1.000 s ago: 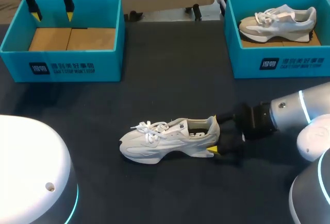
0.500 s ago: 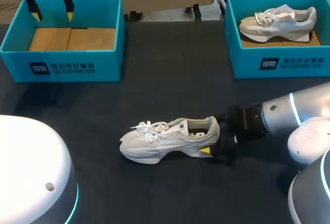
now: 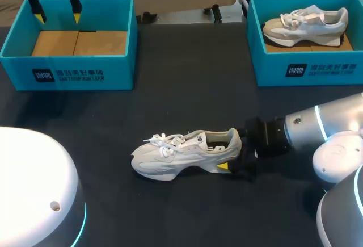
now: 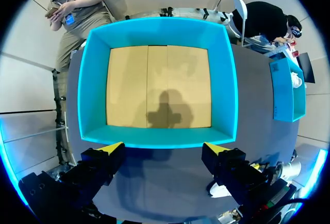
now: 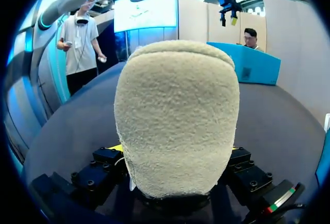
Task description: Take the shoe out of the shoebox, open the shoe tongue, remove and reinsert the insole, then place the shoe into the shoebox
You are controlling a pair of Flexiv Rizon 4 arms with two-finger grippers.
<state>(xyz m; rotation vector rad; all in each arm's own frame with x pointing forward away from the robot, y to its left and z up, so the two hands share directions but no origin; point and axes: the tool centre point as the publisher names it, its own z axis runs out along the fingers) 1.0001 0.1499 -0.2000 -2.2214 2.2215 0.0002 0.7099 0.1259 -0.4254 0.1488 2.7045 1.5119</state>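
A white sneaker (image 3: pixel 181 155) lies on its sole on the dark table, toe to the left, laces tied. My right gripper (image 3: pixel 231 149) comes in from the right and straddles its heel, one yellow tip showing at the near side. In the right wrist view the fuzzy heel (image 5: pixel 175 116) fills the space in my right gripper (image 5: pixel 175 154). An empty teal shoebox (image 3: pixel 68 74) stands at the back left. My left gripper (image 3: pixel 57 8) hangs open above it, and the left wrist view looks down past the open left gripper (image 4: pixel 164 147) into the box (image 4: pixel 154 137).
A second teal shoebox (image 3: pixel 306 68) at the back right holds another light sneaker (image 3: pixel 306 22). Bare dark tabletop lies between the boxes and around the shoe.
My right arm has moved left, bringing its gripper further onto the sneaker's heel. The sneaker and my left arm have stayed in place.
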